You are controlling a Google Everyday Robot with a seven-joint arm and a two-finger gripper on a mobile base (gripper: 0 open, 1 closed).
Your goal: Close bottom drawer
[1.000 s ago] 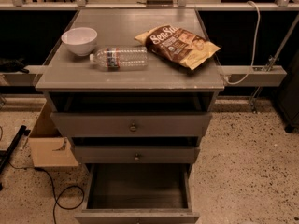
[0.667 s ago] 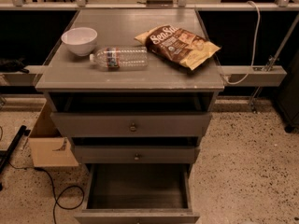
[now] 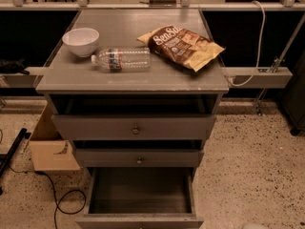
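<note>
The bottom drawer (image 3: 139, 194) of the grey cabinet (image 3: 133, 82) is pulled far out toward me, and its inside is bare. Its front panel (image 3: 138, 221) runs along the lower edge of the camera view, cut off there. Above it sit the middle drawer (image 3: 138, 158) and the top drawer (image 3: 136, 127), each with a small round knob; both stand slightly forward of the frame. My gripper does not show anywhere in the view.
On the cabinet top are a white bowl (image 3: 80, 41), a plastic bottle (image 3: 121, 59) lying on its side and a chip bag (image 3: 181, 46). A cardboard box (image 3: 50, 147) and a black cable (image 3: 57, 199) lie on the speckled floor to the left.
</note>
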